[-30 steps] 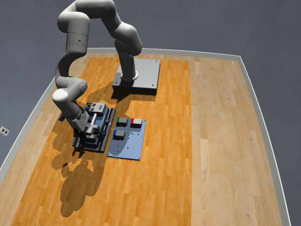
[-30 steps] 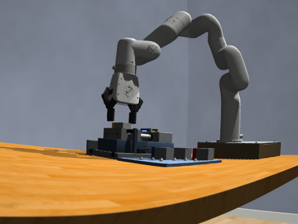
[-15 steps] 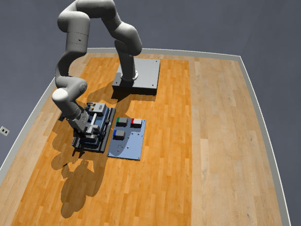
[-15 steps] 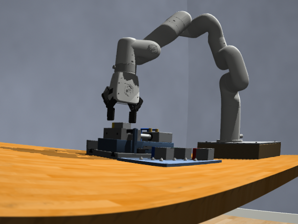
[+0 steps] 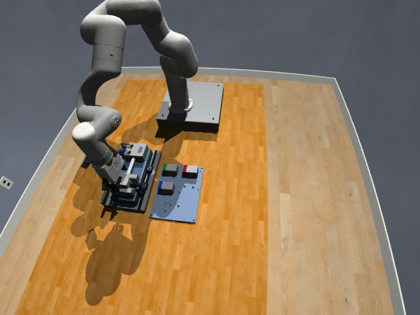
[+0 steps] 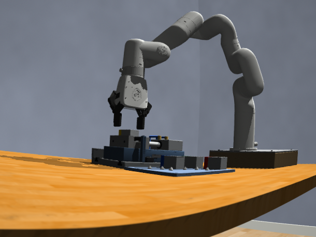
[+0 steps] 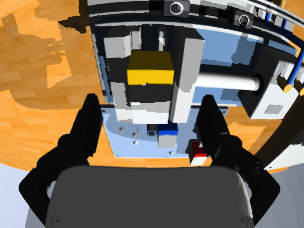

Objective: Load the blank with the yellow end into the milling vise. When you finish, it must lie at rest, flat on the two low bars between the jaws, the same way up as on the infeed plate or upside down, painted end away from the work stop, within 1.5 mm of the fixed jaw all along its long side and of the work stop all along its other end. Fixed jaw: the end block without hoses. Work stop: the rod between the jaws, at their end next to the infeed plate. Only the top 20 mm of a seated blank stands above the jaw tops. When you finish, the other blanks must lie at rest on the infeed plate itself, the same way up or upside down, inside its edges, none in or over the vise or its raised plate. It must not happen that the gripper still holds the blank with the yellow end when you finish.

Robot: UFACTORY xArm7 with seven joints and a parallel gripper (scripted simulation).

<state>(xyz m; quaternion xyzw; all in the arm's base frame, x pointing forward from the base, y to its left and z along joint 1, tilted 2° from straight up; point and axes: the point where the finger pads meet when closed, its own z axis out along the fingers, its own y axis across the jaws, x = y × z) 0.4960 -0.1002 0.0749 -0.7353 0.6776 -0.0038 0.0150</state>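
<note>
We see the vise (image 5: 156, 172) (image 6: 119, 152) (image 7: 190, 75) under the arm (image 5: 110, 51) (image 6: 176, 33), base plate (image 5: 206, 100) (image 6: 285, 159) at its 1 o'clock. Infeed plate (image 5: 187, 203) (image 6: 178, 174) (image 7: 120, 145) at 4. On that plate: green-ended blank (image 5: 170, 169) (image 6: 194, 162) 11 o'clock, red-ended blank (image 5: 191, 171) (image 6: 217, 163) (image 7: 198, 159) 1, blue-ended blank (image 5: 166, 188) (image 6: 174, 162) (image 7: 167, 139) 10. Arm shadow on table (image 5: 234, 172) (image 6: 129, 196) (image 7: 40, 75), vise's 6 o'clock.

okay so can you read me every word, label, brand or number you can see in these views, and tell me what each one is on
No words, brands or numbers can be read.
A round, patterned emblem on the pincer's housing: no readable lettering.
A similar round emblem on the arm's joint: too small to make out.
</note>
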